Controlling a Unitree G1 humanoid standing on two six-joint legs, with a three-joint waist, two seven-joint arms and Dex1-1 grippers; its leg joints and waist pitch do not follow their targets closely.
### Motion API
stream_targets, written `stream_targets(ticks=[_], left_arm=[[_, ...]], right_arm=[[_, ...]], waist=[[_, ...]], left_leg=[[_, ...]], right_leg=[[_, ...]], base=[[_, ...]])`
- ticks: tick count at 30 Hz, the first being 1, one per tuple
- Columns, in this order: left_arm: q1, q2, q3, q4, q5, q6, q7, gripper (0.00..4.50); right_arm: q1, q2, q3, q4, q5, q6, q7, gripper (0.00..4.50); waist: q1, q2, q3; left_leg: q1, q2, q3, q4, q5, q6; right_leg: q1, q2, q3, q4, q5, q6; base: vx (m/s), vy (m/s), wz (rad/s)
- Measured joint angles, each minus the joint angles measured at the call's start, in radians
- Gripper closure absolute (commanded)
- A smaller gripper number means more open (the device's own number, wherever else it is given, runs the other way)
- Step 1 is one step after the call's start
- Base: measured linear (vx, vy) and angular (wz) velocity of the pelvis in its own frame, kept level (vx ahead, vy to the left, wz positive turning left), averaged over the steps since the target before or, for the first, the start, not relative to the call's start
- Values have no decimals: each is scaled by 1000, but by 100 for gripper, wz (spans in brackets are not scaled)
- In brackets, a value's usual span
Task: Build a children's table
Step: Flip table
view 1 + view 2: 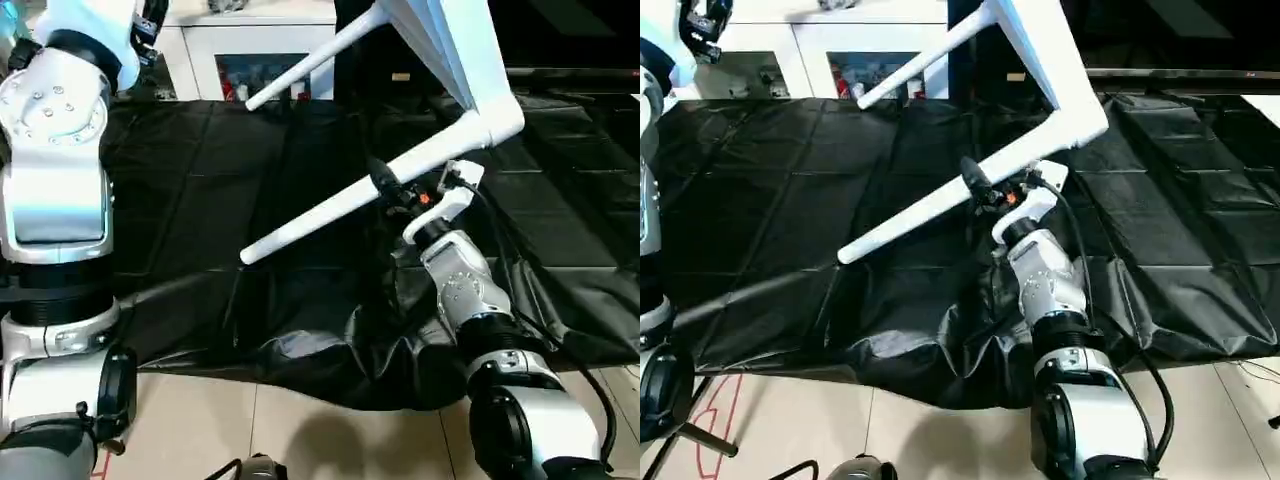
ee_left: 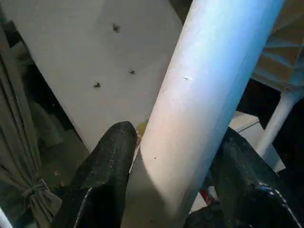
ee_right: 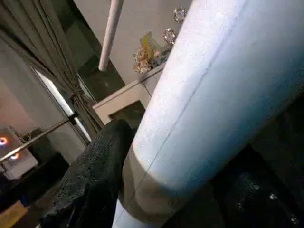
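Here, the table hangs tipped up in the air over the black sheet, top high and behind the R gripper, two legs running down-left. The lower leg is the one that counts: long axis slants from its corner socket, just up-right of the R gripper, to a free end well off to the gripper's left. R gripper sits astride that leg near the socket, fingers either side; whether they're clamped yet I can't tell. L gripper is half-open but clenched on another leg, pads touching both sides. R arm is nearer the socket, so prob. it does any seating push, along the leg's axis.
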Motion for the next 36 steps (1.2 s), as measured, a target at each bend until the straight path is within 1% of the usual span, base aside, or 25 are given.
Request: stream_targets(ticks=[5,8,11,12,14,15,17,18,20,21,23,27,32,33,34,35,36], left_arm=[[37,-7,41,-24,-17,-1,25,226],[89,-26,86,-45,-43,-26,57,229],[172,-55,140,-60,-79,-60,81,231],[216,-72,159,-66,-90,-72,91,241],[269,-88,178,-50,-103,-80,97,246],[314,-104,180,-35,-115,-82,98,257],[369,-130,183,-1,-138,-82,99,271],[394,-146,185,24,-151,-82,103,275],[423,-155,185,50,-167,-83,109,278],[432,-157,186,62,-171,-83,109,278],[436,-157,186,62,-174,-88,110,278],[439,-155,185,68,-174,-101,110,278],[454,-137,180,70,-175,-114,117,278],[459,-135,180,72,-175,-114,117,243],[463,-131,180,74,-176,-115,117,222],[470,-122,176,74,-174,-117,114,208],[491,-106,145,75,-164,-118,96,208]], right_arm=[[3,-2,4,-61,-3,-1,2,230],[24,-12,28,-155,-18,-1,-1,237],[67,-43,68,-310,-48,5,-9,239],[87,-55,81,-379,-65,9,-11,243],[101,-71,91,-460,-80,16,-19,244],[115,-81,98,-515,-87,29,-29,252],[148,-87,116,-598,-106,46,-47,262],[172,-89,130,-646,-121,57,-59,266],[204,-92,152,-705,-148,75,-79,272],[222,-93,162,-735,-159,86,-93,273],[248,-92,169,-770,-166,106,-111,275],[278,-76,181,-813,-181,117,-143,275],[272,-68,199,-798,-197,118,-174,275],[269,-68,202,-791,-200,117,-175,240],[264,-68,205,-783,-202,116,-175,219],[261,-68,211,-773,-215,111,-175,205],[265,-71,227,-742,-237,118,-175,205]], waist=[[0,-1,0],[1,-1,1],[5,-3,0],[6,-6,0],[6,-15,-2],[6,-23,-3],[6,-36,-3],[7,-45,-2],[8,-57,-3],[8,-58,-1],[8,-63,-5],[0,-65,-6],[-15,-63,-9],[-18,-63,-10],[-21,-63,-10],[-24,-63,-10],[-27,-63,-10]], left_leg=[[0,0,0,-1,0,0],[0,0,0,-1,0,0],[-1,0,1,-2,0,0],[0,0,1,-2,0,0],[0,1,1,-2,0,0],[0,1,0,-3,0,0],[0,2,-1,-3,0,0],[0,3,-2,-3,0,-1],[0,3,-4,-4,0,-1],[0,3,-6,-4,0,-1],[1,2,-6,-7,0,-1],[4,1,-5,-11,-1,0],[7,0,-5,-14,-1,0],[8,0,-6,-15,-1,0],[9,0,-5,-15,-1,0],[12,0,-5,-16,-1,0],[16,-1,-6,-17,-1,0]], right_leg=[[0,0,0,0,0,0],[-1,0,0,-1,0,0],[0,0,0,-2,-2,1],[0,0,0,-1,-3,1],[0,1,0,-1,-4,1],[0,1,-1,-2,-4,2],[1,3,-1,-3,-4,2],[2,4,-2,-4,-3,2],[4,4,-3,-7,-2,2],[3,5,-4,-13,-1,3],[7,5,-3,-20,1,5],[13,5,-2,-32,6,13],[14,5,-3,-33,10,8],[15,5,-3,-33,10,8],[16,5,-3,-33,10,8],[19,5,-3,-34,9,9],[22,5,-1,-35,6,13]], base=[[0,0,0],[0,0,0],[0,0,0],[0,0,0],[0,0,0],[0,0,0],[0,0,0],[0,0,0],[0,0,0],[0,0,0],[0,0,0],[0,0,0],[0,0,0],[0,0,0],[0,0,0],[0,0,0],[0,0,0]])
